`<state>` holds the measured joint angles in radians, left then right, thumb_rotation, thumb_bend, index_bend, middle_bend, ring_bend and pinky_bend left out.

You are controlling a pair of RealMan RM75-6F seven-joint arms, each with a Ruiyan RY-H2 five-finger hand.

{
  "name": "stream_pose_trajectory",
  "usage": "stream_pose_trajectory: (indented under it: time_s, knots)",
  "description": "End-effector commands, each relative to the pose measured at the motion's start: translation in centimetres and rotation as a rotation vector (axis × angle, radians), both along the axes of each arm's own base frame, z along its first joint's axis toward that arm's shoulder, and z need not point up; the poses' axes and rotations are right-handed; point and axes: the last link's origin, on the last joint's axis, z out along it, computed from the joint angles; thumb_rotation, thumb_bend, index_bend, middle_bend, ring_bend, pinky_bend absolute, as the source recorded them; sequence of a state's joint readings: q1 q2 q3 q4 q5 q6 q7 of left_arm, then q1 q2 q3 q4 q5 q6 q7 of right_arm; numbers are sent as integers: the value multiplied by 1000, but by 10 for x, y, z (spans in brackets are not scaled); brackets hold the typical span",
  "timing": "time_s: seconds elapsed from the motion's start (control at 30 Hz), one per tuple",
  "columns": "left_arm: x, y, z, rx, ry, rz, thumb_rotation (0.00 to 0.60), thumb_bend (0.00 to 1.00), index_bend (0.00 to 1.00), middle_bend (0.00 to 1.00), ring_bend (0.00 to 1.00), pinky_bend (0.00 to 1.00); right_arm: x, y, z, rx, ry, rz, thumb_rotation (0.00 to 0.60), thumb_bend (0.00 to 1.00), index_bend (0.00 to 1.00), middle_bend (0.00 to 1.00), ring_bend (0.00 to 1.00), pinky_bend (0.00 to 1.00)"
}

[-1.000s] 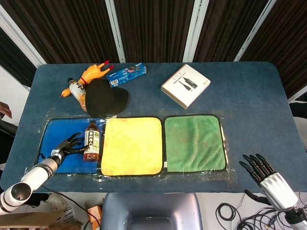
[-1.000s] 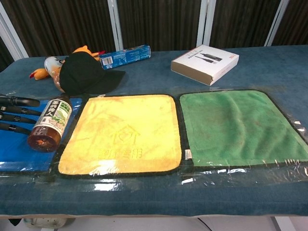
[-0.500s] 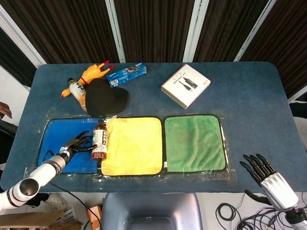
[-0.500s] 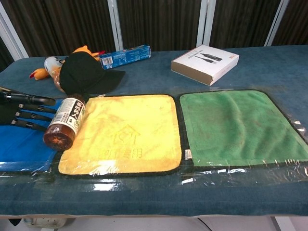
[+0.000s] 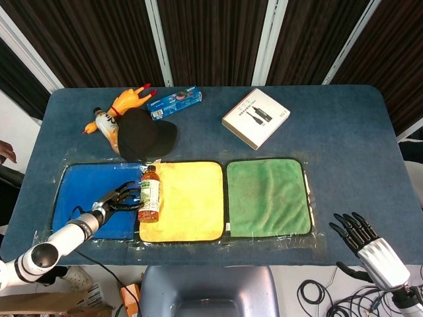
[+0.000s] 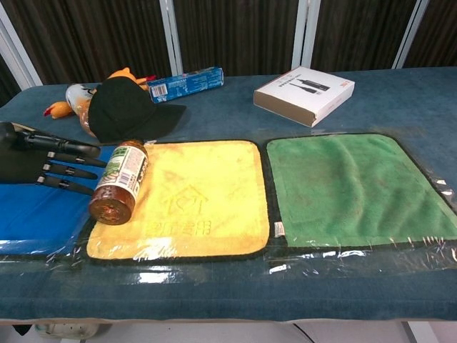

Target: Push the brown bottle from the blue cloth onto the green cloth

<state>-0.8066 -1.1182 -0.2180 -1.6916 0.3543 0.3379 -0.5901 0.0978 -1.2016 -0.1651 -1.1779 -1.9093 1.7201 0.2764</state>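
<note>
The brown bottle [image 6: 118, 183] is showing amber-brown liquid, a dark cap and a green-and-white label with dark characters. The blue cloth [image 5: 89, 191], yellow cloth [image 5: 185, 200] and green cloth [image 5: 268, 197] are each showing a dark edging, the yellow one wearing a faint printed outline. The left hand [image 6: 44, 164] is showing black fingers. The tabletop [image 5: 344, 145] is showing dark blue. The cap [image 5: 141, 135] is looking black, the rubber chicken [image 5: 119, 107] yellow and orange with red tips, the box [image 5: 256, 118] white with dark print.
</note>
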Motion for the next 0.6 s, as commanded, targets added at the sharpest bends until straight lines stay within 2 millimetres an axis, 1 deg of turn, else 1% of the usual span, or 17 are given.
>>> stream_pose_trajectory:
  time_s: [0.03,0.4,0.6]
  knots:
    - [4,1,-3,-8,-19,2,600,233,0,133,99,355,0,0,0,-2,0,-2,600,143,0,0,0,0]
    - [16,8,-15,-30,-61,-2,600,229,0,133,99,360,-1,-1,-1,4,7,-5,600,143,0,0,0,0]
    - [22,12,-23,-45,-75,-2,600,226,0,133,102,379,-2,-2,0,2,5,-8,600,143,0,0,0,0]
